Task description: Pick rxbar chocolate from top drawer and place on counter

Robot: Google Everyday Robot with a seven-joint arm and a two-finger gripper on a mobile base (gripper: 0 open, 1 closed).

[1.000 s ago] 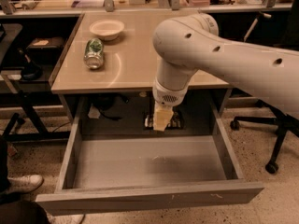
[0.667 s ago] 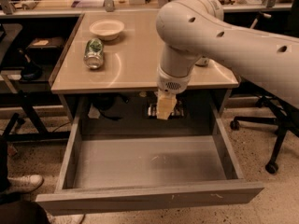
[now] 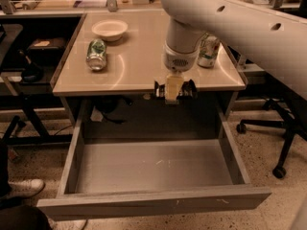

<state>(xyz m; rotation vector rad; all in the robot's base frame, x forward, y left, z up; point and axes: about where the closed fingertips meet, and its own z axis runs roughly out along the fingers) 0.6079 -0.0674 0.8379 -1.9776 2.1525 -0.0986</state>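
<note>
Hanging at the front edge of the counter (image 3: 139, 63), a little right of that edge's middle, the gripper (image 3: 173, 95) points straight down from the big white arm (image 3: 230, 18). Its pale fingers are clamped on the rxbar chocolate (image 3: 188, 89), whose dark wrapper sticks out level on both sides of them. The bar is in the air, level with the counter's thin front edge and above the back part of the top drawer (image 3: 158, 202), touching neither. The drawer is pulled far out below the counter, its grey floor showing. On the counter, a pale bowl (image 3: 109, 29) sits near the back edge towards the left corner, a green-and-white can (image 3: 96, 54) lies on its side just in front of it, and another can (image 3: 209, 50) stands near the right edge, partly hidden by the arm.
</note>
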